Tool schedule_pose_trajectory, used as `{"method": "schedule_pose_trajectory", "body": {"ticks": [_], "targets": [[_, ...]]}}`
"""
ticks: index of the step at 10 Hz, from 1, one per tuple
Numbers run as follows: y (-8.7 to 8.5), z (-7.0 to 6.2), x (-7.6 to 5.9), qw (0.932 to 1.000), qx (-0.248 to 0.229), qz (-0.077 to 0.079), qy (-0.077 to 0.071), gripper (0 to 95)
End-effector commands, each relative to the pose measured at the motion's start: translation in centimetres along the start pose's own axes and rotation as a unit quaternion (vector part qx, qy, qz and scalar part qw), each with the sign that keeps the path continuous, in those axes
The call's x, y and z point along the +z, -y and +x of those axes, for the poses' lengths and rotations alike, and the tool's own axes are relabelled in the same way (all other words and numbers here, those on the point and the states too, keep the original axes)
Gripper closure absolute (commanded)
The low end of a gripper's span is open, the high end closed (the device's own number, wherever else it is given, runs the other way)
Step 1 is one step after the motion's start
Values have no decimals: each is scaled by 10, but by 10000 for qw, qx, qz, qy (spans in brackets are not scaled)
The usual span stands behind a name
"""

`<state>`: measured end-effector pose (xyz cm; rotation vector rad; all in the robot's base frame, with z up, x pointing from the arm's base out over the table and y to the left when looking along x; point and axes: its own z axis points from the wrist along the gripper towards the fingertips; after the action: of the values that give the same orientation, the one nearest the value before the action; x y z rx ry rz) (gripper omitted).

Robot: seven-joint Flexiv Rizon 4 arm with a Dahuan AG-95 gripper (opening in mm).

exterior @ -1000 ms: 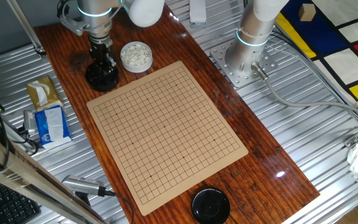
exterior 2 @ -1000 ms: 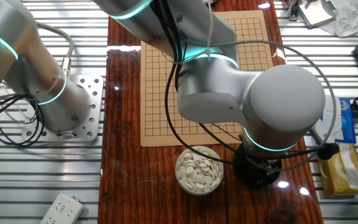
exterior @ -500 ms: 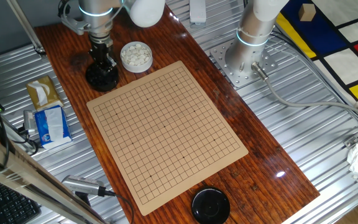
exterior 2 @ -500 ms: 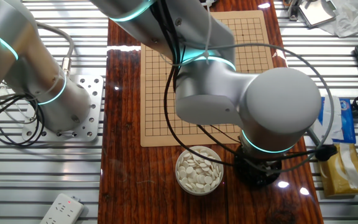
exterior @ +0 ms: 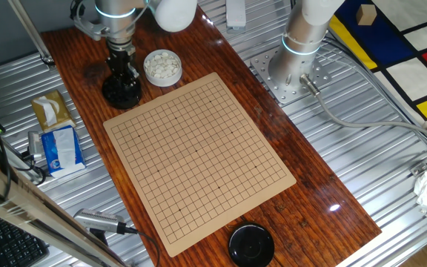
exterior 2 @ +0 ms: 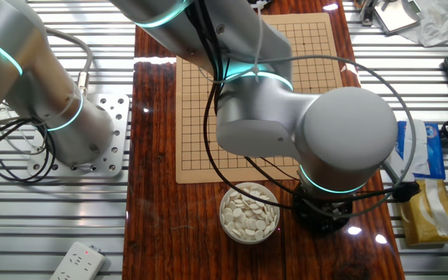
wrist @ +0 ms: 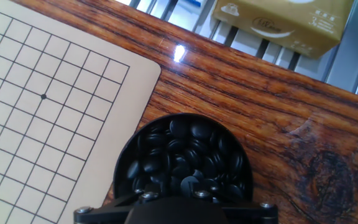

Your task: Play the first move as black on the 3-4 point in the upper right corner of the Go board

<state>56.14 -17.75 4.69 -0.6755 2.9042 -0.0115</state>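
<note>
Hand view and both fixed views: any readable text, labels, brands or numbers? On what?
Tan tissue pack: print and a small logo, too blurred to read.
Blue and white packet: markings too small to read.
Beige Go board: grid lines and star dots only, no text.
White power strip: no legible marking.
Round black bowl of black stones: no label visible.
Nothing can be quoted as legible.

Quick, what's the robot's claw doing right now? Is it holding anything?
Gripper: over the bowl of black stones; fingers hidden, so open, shut or holding cannot be told.
</note>
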Motion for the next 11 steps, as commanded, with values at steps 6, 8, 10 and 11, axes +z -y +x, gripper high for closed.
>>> {"method": "schedule_pose_trajectory", "body": {"ticks": [6,8,10,11], "targets": [[0,0,2,10000,20,16,6,760],[0,0,2,10000,19,19,7,760],[1,-1,2,10000,12,24,23,760],[1,-2,1,10000,11,27,22,760]]}}
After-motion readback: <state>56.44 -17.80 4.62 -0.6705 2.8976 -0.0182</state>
